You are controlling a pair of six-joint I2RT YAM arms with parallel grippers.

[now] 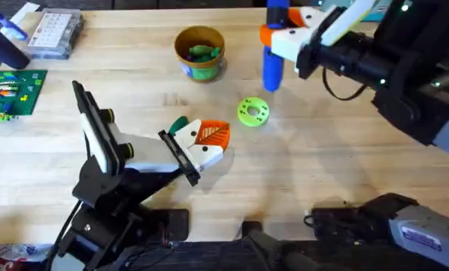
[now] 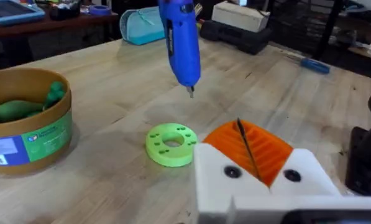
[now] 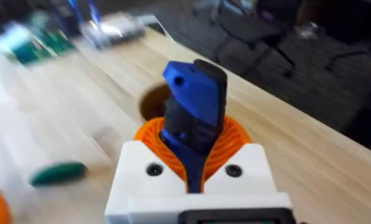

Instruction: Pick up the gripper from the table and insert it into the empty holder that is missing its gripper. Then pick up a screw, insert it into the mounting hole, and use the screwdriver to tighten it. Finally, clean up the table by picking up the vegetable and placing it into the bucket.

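One blue screwdriver (image 1: 274, 56) hung bit-down, clenched in the right gripper (image 1: 278, 38); one bucket (image 1: 200, 53), one lime-green disc (image 1: 253, 111). The left gripper (image 1: 209, 143) was pressed closed, grasping nothing.

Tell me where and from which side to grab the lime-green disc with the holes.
Take the lime-green disc by its outer rim, coming straight down, a finger on either side. It lies flat and low on the table, so a sideways approach would probably just push it.
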